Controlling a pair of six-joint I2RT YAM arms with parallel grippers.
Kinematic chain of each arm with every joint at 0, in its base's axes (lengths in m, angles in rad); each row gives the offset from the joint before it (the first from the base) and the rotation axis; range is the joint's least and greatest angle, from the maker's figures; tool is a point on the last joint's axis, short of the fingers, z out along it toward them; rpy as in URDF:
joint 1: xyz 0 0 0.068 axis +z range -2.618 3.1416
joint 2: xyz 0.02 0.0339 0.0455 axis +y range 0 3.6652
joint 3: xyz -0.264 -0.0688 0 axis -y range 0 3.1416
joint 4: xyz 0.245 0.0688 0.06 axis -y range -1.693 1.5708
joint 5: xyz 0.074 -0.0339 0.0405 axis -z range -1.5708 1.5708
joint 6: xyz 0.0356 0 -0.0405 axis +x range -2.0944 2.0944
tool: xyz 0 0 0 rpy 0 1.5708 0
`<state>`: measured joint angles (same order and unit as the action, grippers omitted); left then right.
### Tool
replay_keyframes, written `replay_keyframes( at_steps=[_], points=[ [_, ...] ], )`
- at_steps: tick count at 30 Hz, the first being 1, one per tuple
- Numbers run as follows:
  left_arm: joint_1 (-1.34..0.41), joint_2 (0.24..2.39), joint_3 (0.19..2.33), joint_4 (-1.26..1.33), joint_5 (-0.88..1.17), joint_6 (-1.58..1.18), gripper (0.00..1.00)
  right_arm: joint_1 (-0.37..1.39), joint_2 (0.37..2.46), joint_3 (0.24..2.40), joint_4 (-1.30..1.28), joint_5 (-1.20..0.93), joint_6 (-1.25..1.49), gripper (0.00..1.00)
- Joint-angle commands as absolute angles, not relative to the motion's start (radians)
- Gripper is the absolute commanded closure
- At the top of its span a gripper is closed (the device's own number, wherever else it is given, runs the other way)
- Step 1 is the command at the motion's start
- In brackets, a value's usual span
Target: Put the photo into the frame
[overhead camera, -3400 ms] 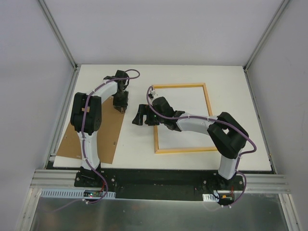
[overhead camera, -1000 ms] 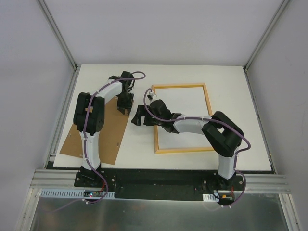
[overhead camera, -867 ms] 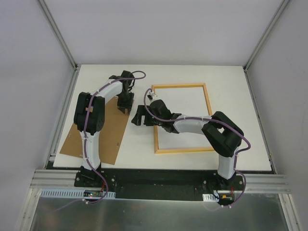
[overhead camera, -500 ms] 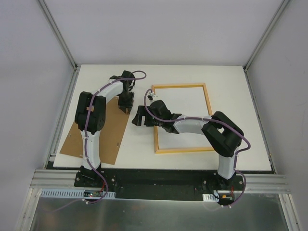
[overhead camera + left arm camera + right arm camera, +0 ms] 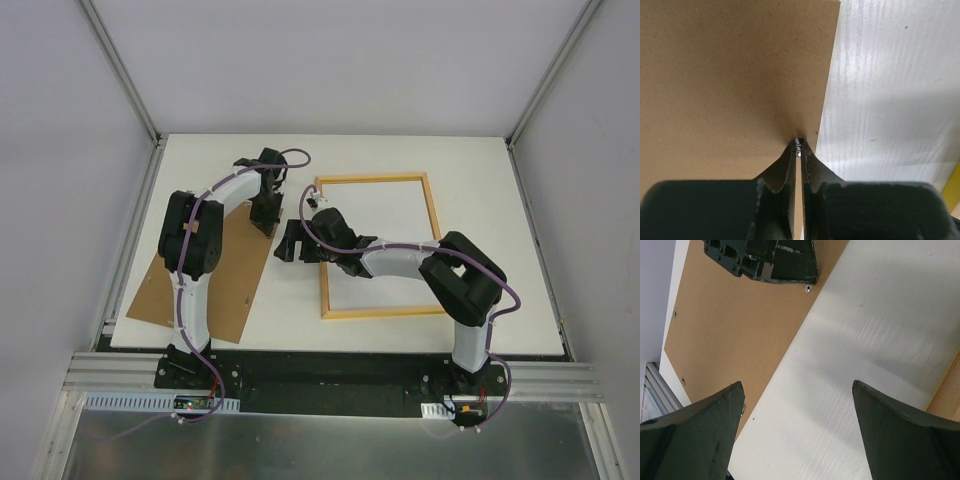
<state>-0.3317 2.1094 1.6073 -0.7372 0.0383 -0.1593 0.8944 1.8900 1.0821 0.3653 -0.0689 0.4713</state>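
So, left to right: your left gripper [image 5: 799, 142] has its fingers pressed together right at the right edge of the flat brown fibreboard backing [image 5: 730, 75]. I can't tell if they're pinching it. Your right gripper [image 5: 796, 385] hangs with fingers wide apart. The thin pale-wood rectangular frame [image 5: 370, 179] sits just right of them with nothing in it. No photo visible anywhere, so I'd say basically everything's left.

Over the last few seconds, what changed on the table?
The left tool shifted slightly right to the brown backing board's right edge and closed shut there; whether it actually grips the board is unclear. The right tool eased slightly left early on, then held still, open. The frame stayed where it was.
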Motion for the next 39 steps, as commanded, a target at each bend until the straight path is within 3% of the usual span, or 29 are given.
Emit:
replay_keyframes(
  at_steps=[1, 31, 37, 39],
  points=[
    [-0.351, 2.112, 1.603, -0.741, 0.038, -0.164, 1.0, 0.894, 1.89, 1.101, 0.411, -0.075, 0.477, 0.09],
    [-0.356, 2.036, 1.706, -0.782, 0.179, -0.221, 1.0, 0.905, 2.112, 1.299, 0.403, -0.13, 0.506, 0.09],
    [-0.362, 2.055, 1.701, -0.796, 0.157, -0.201, 1.0, 0.905, 2.065, 1.234, 0.433, -0.088, 0.522, 0.09],
    [-0.368, 2.065, 1.695, -0.796, 0.149, -0.196, 0.92, 0.905, 2.017, 1.192, 0.443, -0.061, 0.511, 0.09]
  ],
)
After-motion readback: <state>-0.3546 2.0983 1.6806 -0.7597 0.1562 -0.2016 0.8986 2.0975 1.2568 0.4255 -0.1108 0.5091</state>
